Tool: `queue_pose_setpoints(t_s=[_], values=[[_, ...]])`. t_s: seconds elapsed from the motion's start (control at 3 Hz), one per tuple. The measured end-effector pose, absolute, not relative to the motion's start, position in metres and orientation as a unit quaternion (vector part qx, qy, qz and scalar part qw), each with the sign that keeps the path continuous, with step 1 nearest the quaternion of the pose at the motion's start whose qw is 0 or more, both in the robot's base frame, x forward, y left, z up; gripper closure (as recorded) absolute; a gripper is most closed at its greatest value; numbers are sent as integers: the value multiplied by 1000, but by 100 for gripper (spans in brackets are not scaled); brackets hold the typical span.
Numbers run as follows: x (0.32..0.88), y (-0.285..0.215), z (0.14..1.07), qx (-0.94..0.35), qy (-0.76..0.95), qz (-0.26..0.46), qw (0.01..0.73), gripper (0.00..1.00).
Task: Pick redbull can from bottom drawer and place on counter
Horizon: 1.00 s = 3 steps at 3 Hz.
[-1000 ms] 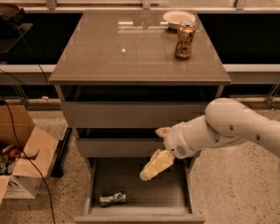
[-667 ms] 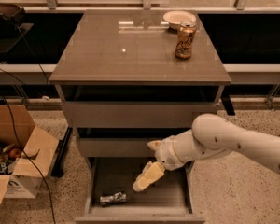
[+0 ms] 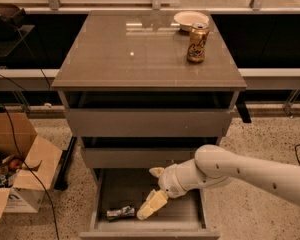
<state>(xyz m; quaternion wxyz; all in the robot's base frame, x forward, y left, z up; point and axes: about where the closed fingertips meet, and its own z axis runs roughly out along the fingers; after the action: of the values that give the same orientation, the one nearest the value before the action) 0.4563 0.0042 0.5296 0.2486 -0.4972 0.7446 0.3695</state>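
Silvery and dented, the redbull can point(image 3: 121, 213) lay on its side low in the frame in the open bottom drawer point(image 3: 96, 204), the gripper point(image 3: 148, 194) just right of it, fingers apart: reaching, I judged, needing next to straddle it and close.

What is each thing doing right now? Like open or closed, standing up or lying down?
redbull can: lying on its side in the bottom drawer.
bottom drawer: pulled open.
two upper drawers: shut.
orange-gold can: upright on the counter.
cardboard box: flaps open.
gripper: open, inside the bottom drawer beside the redbull can.
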Motion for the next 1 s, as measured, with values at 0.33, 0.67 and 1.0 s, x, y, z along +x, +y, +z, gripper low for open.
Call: queue_pose_setpoints(t_s=[0.33,0.67,1.0], values=[[462,14,480,-472,745,420,215,0],[457,16,472,-469,742,432,207,0],[464,19,462,-484,738,426,202,0]])
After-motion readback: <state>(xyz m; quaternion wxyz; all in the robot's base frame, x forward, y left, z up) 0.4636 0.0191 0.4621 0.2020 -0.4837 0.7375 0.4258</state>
